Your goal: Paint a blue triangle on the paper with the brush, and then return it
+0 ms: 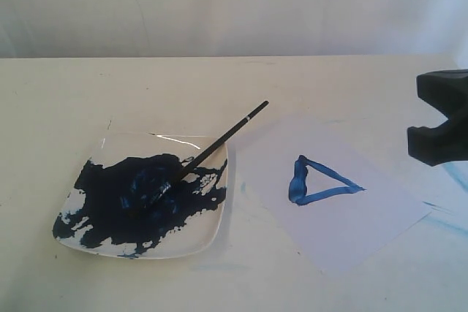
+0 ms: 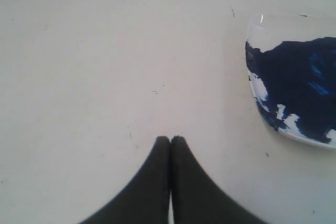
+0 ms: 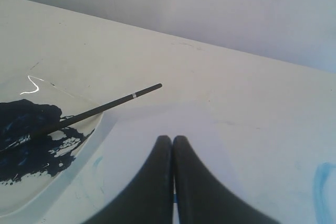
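Exterior view read as a clock face.

- Table (image 1: 146,85): pale, cream-white, with a light backdrop behind it.
- Plate (image 1: 213,233): square, white, at 8 o'clock. Most of its face is covered in dark blue paint.
- Brush (image 1: 219,140): lies on the plate, no gripper touching it. The bristle end sits in the wet paint near the plate's middle. The thin black handle crosses the plate's rim and points out toward 1 o'clock, its free end over the table near the paper. A small pale band shows close to that free end.
- Paper (image 1: 365,239): flat on the table at 4 o'clock, just beside the plate, turned at an angle to the table edge.
- Blue triangle (image 1: 296,180): painted on the paper's half nearer the plate. The thick, darker side is at its 9 o'clock; two thin sides meet in a tip at 3 o'clock. The outline is closed.
- Pale blue smear (image 1: 450,217): on the table past the paper at 3 to 4 o'clock, apart from the triangle.
- Right gripper (image 3: 172,139): jaws pressed together, nothing between them, above the paper. In the exterior view its black bulk sits at the 3 o'clock edge, well apart from the brush.
- Left gripper (image 2: 170,139): jaws also pressed together and empty, over bare table beside the plate. It is not visible in the exterior view.
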Robot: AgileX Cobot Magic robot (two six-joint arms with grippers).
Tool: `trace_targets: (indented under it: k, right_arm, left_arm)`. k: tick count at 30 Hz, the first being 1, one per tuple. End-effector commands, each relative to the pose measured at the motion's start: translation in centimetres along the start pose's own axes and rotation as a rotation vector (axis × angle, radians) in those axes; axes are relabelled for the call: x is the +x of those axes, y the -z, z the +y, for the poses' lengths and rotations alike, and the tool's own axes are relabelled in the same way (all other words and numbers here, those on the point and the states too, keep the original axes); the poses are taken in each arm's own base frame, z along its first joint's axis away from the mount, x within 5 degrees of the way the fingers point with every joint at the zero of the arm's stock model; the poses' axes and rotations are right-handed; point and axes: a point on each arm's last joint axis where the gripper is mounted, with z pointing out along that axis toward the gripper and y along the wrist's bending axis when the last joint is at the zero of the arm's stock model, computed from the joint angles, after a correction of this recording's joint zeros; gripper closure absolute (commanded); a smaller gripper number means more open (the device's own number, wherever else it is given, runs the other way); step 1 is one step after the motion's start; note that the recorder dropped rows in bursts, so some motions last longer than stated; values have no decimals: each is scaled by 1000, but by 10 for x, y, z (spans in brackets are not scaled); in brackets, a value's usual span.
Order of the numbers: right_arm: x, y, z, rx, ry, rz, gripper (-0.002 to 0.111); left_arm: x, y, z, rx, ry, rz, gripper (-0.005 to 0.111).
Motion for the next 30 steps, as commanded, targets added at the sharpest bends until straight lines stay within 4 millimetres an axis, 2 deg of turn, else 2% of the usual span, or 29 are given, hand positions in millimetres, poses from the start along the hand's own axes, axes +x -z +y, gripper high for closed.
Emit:
trace_targets:
  k: [1,8,14,18,25,30]
  right_arm:
    - [-1,10,-2,6,12,-39,108]
    - [-7,47,-12,42,-20,-192,108]
    - [-5,90,-30,230,-75,-340,108]
    - [-1,113,-32,321,-93,-416,108]
    - [4,134,-30,336,-97,-494,108]
    - [7,134,-28,304,-156,-480,108]
  left_arm:
    - [1,0,-4,64,-22,4,107]
    - [1,0,-5,89,-31,3,107]
    - [1,0,-5,89,-31,3,107]
    - [1,0,-5,89,-31,3,107]
    - [1,0,-5,89,-31,3,107]
    - [1,0,-5,89,-31,3,107]
